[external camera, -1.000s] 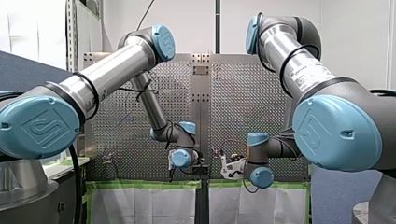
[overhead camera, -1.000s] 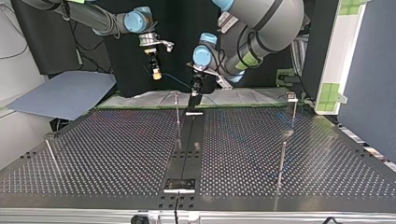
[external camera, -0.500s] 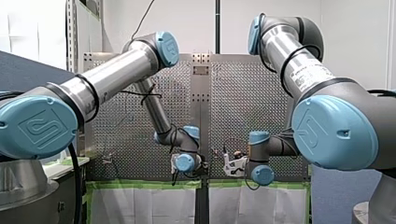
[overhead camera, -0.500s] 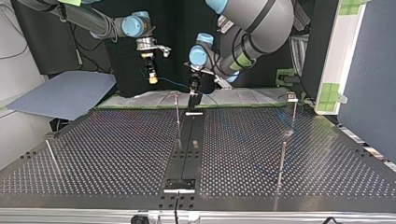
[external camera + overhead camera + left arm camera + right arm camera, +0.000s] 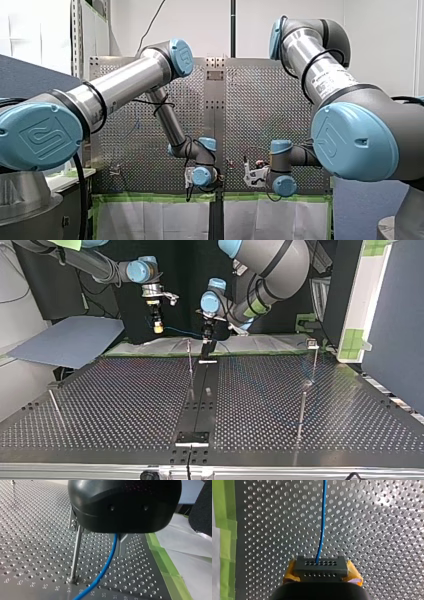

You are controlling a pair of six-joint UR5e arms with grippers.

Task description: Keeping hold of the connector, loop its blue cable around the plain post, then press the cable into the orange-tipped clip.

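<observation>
Cannot see most of my left gripper [image 5: 207, 340] in its own wrist view: blocked by its black housing [image 5: 125, 502]. Cannot tell its grip. Cannot see the top of the metal post [image 5: 75, 555] either, lost behind that housing, so cannot call it plain or clip.

Around: perforated table [image 5: 387, 530], green tape [image 5: 227, 530] along its edge; at the top view's nine o'clock, a grey-blue board [image 5: 65, 340].

Clenched on the connector [image 5: 320, 565] with my right gripper [image 5: 321, 571], yellow pads [image 5: 290, 573] at either end, over the table near the taped edge. Lies crosswise, long axis three to nine o'clock, holed face toward twelve. From that face, blue cable [image 5: 322, 517] straight ahead of the gripper toward twelve; in the left wrist view, out from under the housing down toward seven o'clock, just beside the post's foot, apart from it.
</observation>
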